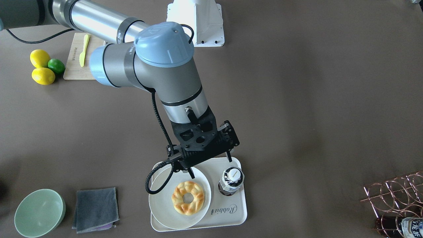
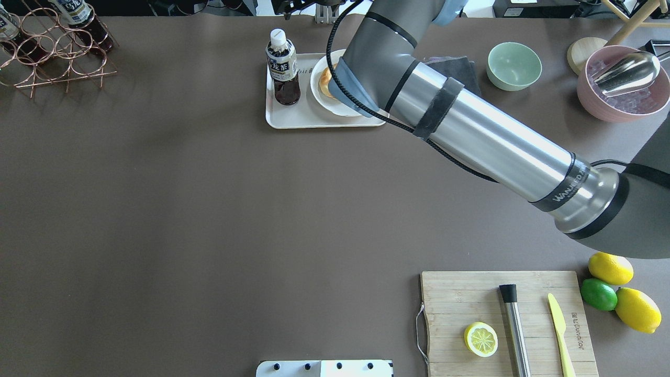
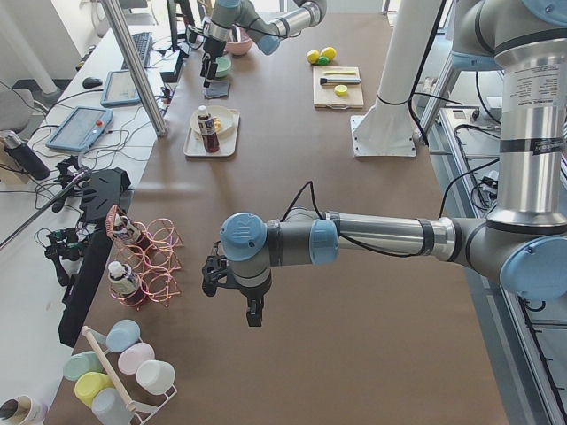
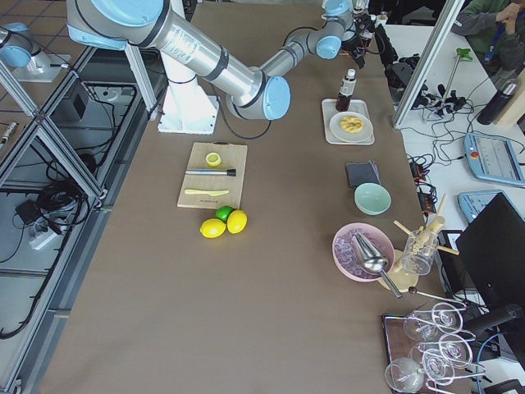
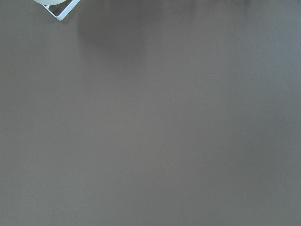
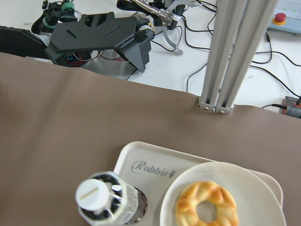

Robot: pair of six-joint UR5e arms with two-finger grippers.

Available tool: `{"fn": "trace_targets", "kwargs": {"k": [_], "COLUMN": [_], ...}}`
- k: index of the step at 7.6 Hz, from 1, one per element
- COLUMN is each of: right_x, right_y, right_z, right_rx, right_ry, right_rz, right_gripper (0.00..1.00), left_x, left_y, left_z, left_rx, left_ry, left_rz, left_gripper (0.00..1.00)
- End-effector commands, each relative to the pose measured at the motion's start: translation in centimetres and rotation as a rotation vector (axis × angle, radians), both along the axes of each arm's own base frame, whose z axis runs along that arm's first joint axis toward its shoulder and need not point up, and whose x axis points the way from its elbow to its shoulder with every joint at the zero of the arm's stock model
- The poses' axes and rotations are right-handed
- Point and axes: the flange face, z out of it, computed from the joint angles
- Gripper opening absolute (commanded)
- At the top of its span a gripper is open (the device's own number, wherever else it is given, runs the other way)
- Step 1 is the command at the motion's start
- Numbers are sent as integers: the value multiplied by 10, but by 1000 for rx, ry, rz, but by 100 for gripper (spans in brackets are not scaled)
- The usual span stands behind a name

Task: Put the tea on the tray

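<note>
Cream-white plastic, the tray (image 1: 239,202) already carries the tea (image 1: 231,181). The small bottle stands upright on the tray's bare end with its cap up, just beside the round white plate (image 1: 162,205) that holds a twisted bread ring (image 1: 188,197). Judged from that, the placing itself looks done, and the step in hand is the let-go and the retreat. The right gripper (image 1: 211,169) hangs over the tray with its jaws wide apart and nothing between them. One of its fingers (image 1: 228,156) is over the tray's rim near the bottle, and the other is over the plate's edge. The bottle stands outside the gap, just beyond the first finger and lower than the tips, apparently without touching them, though the steep front view makes the height between them hard to read. The right wrist camera looks down on the cap from above and to one side and shows no finger near it, which fits a free bottle. The next move calls for a clean rise with the jaws kept spread, so that no finger catches the cap. The bottle is tall and narrow and would probably tip onto the plate if nudged. The left gripper (image 3: 252,310) appears only in the side view, over bare table well apart from the tray, and whether its jaws are apart or together cannot be told.
</note>
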Motion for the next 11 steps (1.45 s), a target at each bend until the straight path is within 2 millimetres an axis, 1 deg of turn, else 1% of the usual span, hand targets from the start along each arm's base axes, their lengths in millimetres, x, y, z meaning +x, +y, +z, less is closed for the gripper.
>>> {"fn": "trace_targets", "kwargs": {"k": [1,2,3,4,5,6,7,8,9,10,11], "right_x": [126,165,215,264,320,365,402,441,477,508,524], "right_y": [7,41,70,97,123,147,170,194,211,220,224], "right_z": [112,181,246,312,377,432,482,522,547,556,556], "right_rx": [-218,-237,-250,-270,-262,-270,-292,-317,-351,-433,-490], "right_ry": [44,122,190,259,338,398,444,469,479,474,435], "right_rz": [-20,-43,-53,-101,-146,-188,-229,-247,-247,-232,-215], "right_gripper": [100,100,100,100,100,100,100,100,100,100,100], "left_x": [2,2,2,2,2,2,2,2,2,3,3], "left_y": [0,0,-1,0,-1,0,0,1,11,12,12], "left_z": [-6,-9,-10,-13,-15,-16,-18,-18,-8,-5,-6], "left_rx": [12,19,23,29,31,36,36,37,23,24,41], "left_ry": [0,4,4,3,5,6,6,6,2,-5,-8], "left_rz": [4,4,4,2,1,2,1,2,3,9,12], "left_gripper": [99,99,99,99,99,99,99,99,99,99,99]}}
